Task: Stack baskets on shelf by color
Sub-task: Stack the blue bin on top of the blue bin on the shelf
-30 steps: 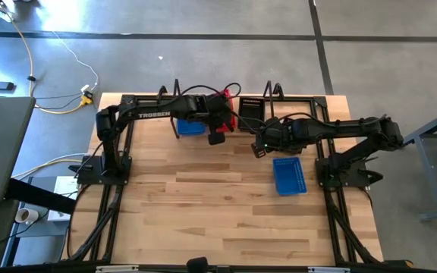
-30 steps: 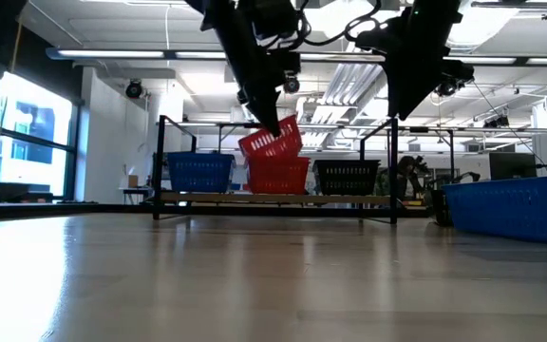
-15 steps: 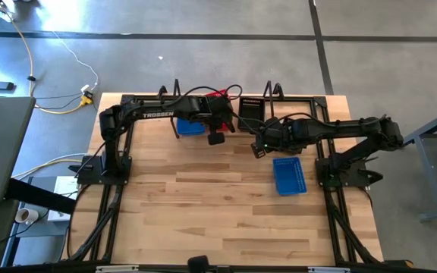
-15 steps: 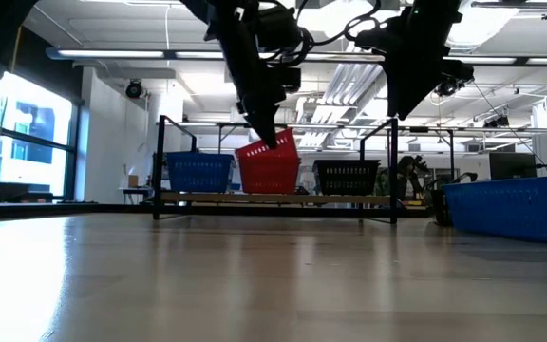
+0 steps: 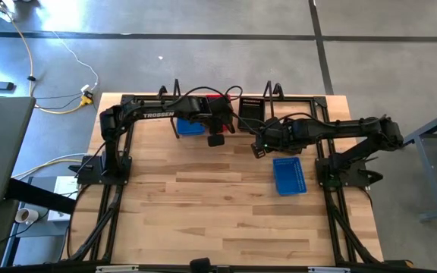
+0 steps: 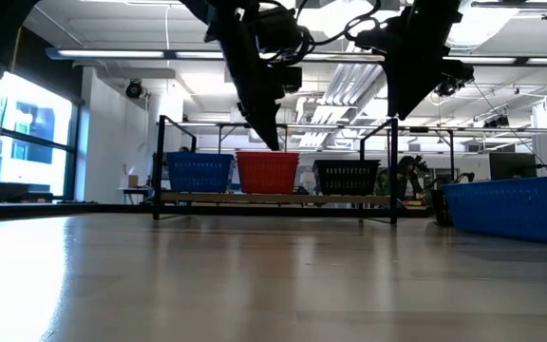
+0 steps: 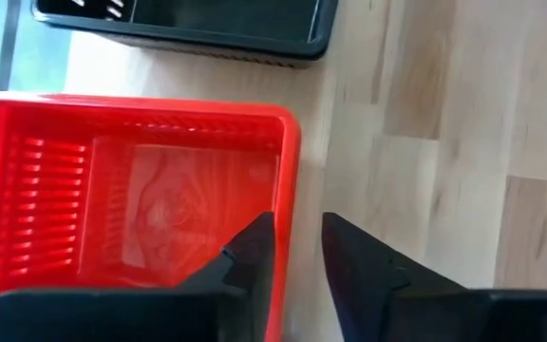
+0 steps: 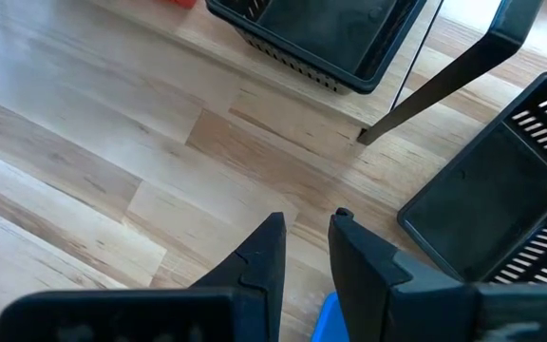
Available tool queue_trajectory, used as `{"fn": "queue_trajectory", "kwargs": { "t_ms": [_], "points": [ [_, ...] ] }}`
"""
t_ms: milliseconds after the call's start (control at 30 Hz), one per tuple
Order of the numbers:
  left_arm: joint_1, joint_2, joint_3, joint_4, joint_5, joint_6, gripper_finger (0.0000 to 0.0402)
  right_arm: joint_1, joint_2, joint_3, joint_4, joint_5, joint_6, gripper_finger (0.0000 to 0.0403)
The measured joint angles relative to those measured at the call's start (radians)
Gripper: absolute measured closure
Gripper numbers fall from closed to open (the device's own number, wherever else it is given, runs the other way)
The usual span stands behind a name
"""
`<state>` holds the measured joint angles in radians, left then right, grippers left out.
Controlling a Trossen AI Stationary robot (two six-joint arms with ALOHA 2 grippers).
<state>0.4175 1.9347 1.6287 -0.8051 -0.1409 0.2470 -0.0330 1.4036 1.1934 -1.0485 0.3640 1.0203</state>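
A: Low view: red perforated plastic basket (image 6: pixel 268 172) sits level on the narrow light-wood shelf (image 6: pixel 273 198), between blue and black ones.

B: Left wrist view: left hand (image 7: pixel 297 249) straddles its rim, fingers slightly parted, not clamping. Right hand (image 8: pixel 307 249) hovers near the shelf, slightly parted, empty.

Two matte-black jointed metal arms, the left arm (image 5: pixel 158 115) lettered TROSSEN in white, carry looping black cables and end in tapered black angular two-finger grippers.
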Motion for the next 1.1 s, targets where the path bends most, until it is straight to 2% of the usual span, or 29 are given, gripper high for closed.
{"fn": "queue_trajectory", "kwargs": {
  "t_ms": [167,333,500,700,867,1100],
  "points": [
    [0.003,0.001,0.025,-0.023,-0.001,-0.030,0.0284,0.000,0.000,0.000,-0.001,-0.002,0.000,0.0331],
    [0.011,0.001,0.114,-0.100,0.025,-0.034,0.0274,0.000,0.000,0.000,-0.006,-0.047,-0.024,0.0331],
    [0.017,-0.006,0.195,-0.179,0.104,-0.034,0.0278,0.014,0.000,0.000,-0.018,-0.079,-0.078,0.0331],
    [0.027,-0.069,0.199,-0.244,0.213,-0.051,0.0279,0.066,0.000,0.000,-0.083,-0.097,-0.105,0.0331],
    [0.043,-0.124,0.144,-0.233,0.286,-0.087,0.0280,0.124,0.000,0.000,-0.155,-0.103,-0.126,0.0331],
    [0.031,-0.204,-0.009,-0.160,0.285,-0.165,0.0281,0.207,-0.008,-0.038,-0.201,-0.153,-0.122,0.0331]
  ]
}}
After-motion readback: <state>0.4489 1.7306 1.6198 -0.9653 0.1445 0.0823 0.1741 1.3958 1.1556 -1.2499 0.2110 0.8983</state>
